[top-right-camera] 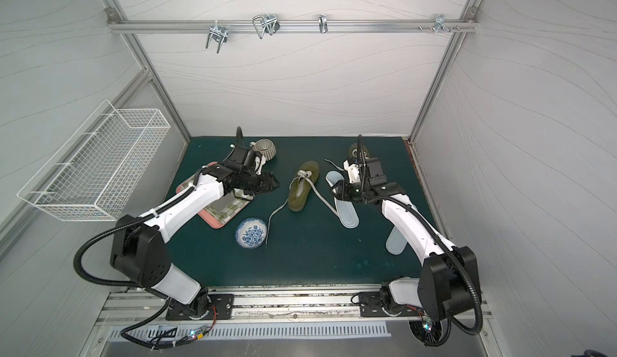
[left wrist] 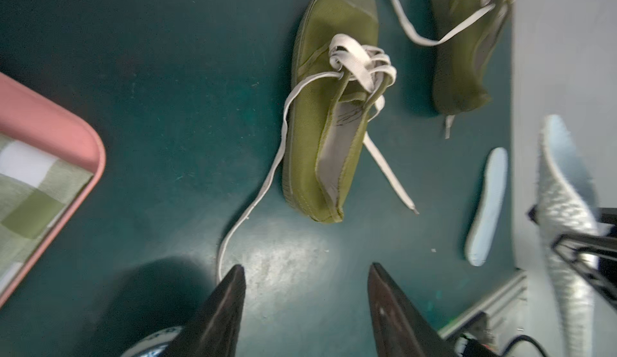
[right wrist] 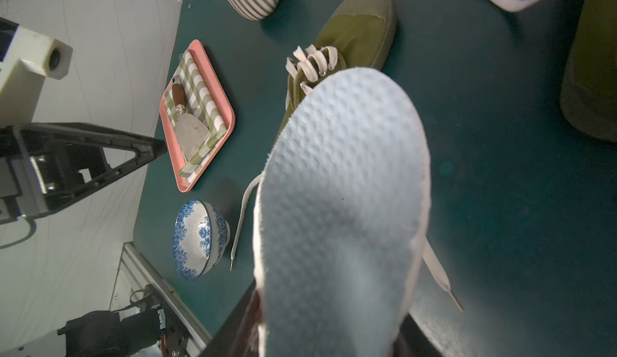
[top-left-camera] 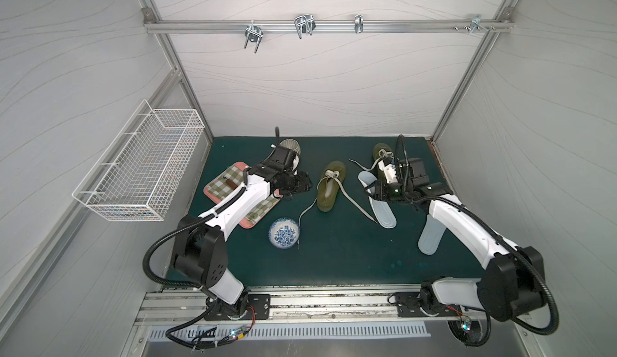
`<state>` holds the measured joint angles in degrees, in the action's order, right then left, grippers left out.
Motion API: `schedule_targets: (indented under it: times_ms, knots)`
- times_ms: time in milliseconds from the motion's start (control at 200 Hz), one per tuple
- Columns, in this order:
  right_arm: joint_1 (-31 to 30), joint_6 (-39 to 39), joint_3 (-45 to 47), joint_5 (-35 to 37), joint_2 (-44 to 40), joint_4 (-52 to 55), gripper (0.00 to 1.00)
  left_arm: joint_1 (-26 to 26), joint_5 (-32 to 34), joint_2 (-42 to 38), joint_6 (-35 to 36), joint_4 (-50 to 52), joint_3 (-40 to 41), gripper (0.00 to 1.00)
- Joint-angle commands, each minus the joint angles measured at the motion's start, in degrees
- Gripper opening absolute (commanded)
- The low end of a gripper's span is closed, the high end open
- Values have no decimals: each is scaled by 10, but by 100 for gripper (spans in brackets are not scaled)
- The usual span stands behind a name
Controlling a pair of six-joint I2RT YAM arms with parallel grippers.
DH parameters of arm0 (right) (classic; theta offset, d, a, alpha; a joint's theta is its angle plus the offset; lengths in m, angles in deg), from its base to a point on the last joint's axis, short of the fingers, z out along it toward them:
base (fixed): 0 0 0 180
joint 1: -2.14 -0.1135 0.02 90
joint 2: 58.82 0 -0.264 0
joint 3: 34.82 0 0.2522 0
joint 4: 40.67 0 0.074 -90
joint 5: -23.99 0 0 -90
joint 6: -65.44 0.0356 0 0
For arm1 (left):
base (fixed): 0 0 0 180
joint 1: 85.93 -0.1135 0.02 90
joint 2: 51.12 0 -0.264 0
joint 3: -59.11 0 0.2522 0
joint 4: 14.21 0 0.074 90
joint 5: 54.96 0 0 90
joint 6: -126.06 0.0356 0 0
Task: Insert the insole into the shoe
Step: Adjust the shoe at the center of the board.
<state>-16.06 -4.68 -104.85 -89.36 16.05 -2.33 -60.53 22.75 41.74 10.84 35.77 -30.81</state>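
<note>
My right fingers (right wrist: 233, 335) pinch one end of the insole (right wrist: 340, 205), its free end reaching toward the green shoe (right wrist: 357, 35) on the counter (top-left-camera: 334, 255); my left fingers (left wrist: 220, 315) spread empty, near its heel.

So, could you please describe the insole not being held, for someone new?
On the dark green mat, look beneath the right arm. A pale blue insole lies flat there, nearest the front edge. Unlike its twin in the right claw, nothing grips it.
</note>
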Motion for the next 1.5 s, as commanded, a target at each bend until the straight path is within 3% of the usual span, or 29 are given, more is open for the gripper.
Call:
schedule_targets:
  times_ms: [0, 315, 620, 850, 1025, 1335, 1495]
  knots:
    - [23, -18, 5, -36, -15, 54, 46, 34, 95, 56, 92, 57, -63, 59]
    - [76, -46, 5, -81, -19, 83, 46, 50, 104, 214, 130, 67, -213, 49]
    - [97, -47, 3, -117, -9, 79, 46, 50, 82, 292, 121, 49, -287, 43]
    - [98, -45, 13, -124, -9, 71, 46, 50, 61, 320, 89, 20, -304, 39]
    - [98, -47, 13, -122, -8, 72, 45, 49, 51, 344, 87, 19, -341, 22]
    - [98, -48, 5, -126, 5, 75, 45, 50, 69, 371, 88, 28, -372, 22]
    - [98, -49, 3, -123, 7, 75, 45, 49, 73, 378, 90, 31, -377, 16]
